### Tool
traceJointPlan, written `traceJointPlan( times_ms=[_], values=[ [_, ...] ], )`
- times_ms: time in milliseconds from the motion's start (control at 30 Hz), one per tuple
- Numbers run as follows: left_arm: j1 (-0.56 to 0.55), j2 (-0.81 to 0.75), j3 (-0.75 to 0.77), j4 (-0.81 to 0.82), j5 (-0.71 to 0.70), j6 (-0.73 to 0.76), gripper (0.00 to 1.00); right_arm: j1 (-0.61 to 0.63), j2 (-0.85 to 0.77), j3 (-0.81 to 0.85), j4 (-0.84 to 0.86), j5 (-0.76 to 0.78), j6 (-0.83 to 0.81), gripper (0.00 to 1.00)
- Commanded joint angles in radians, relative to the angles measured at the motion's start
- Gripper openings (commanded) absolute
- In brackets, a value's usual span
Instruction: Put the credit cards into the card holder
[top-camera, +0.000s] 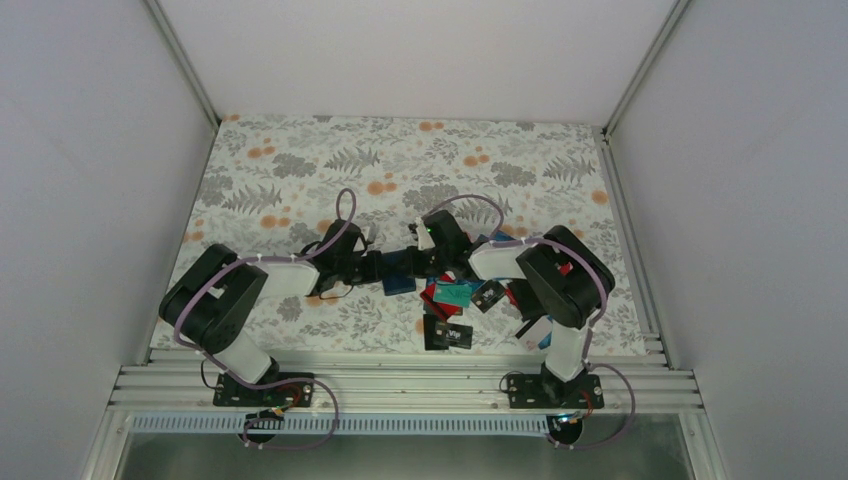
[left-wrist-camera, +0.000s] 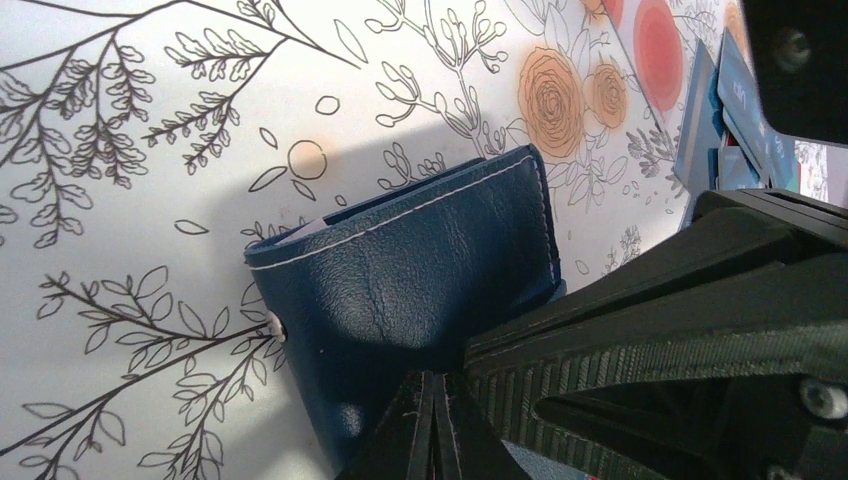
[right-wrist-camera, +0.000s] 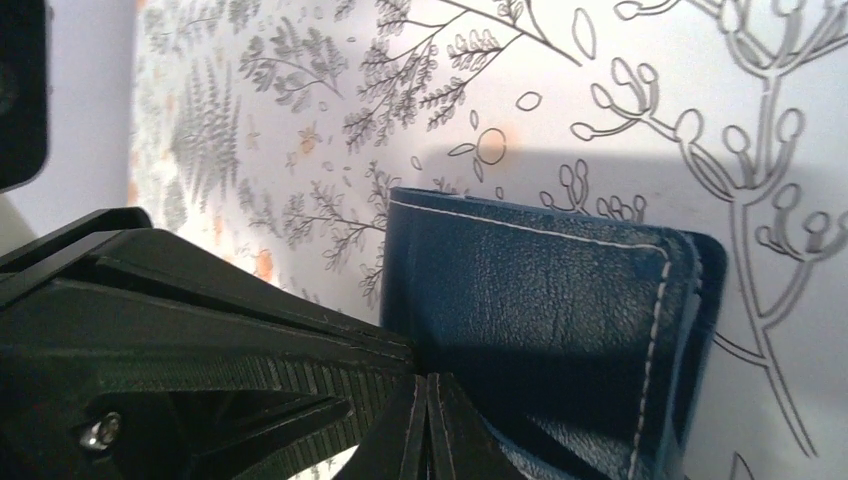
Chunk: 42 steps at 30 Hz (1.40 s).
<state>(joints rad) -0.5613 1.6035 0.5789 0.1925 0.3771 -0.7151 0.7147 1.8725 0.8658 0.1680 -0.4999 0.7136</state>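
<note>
1. Where both arms fold inward from their bases, the left gripper and right gripper face each other at mid-table, with the card holder between them.
2. Each pincer is closed to a thin slit and nips an opposite edge of the card holder.
3. The card holder is grained navy leather with white stitching, rounded corners and a small pale stud on one edge.
4. The fingers are ribbed black plastic, and their bases are cut off at the bottom of both wrist views.
5. The credit cards lie on the floral tablecloth just right of the card holder. They form a loose pile of red, teal, blue and black, partly hidden beneath the right arm.
</note>
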Motion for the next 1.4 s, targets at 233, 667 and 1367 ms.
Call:
traceJointPlan(
  times_ms=[233, 667, 1367],
  values=[
    [-0.009, 0.005, -0.006, -0.208, -0.073, 0.011, 0.02, -0.101, 0.311, -0.054, -0.178, -0.183, -0.059, 0.04],
    [-0.010, -0.073, 0.100, -0.288, -0.132, 0.059, 0.02, -0.113, 0.103, 0.146, -0.434, -0.196, -0.202, 0.22],
    [0.018, -0.340, 0.319, -0.593, -0.432, 0.226, 0.68, -0.120, -0.396, 0.400, -0.667, 0.200, -0.297, 1.00]
  ],
)
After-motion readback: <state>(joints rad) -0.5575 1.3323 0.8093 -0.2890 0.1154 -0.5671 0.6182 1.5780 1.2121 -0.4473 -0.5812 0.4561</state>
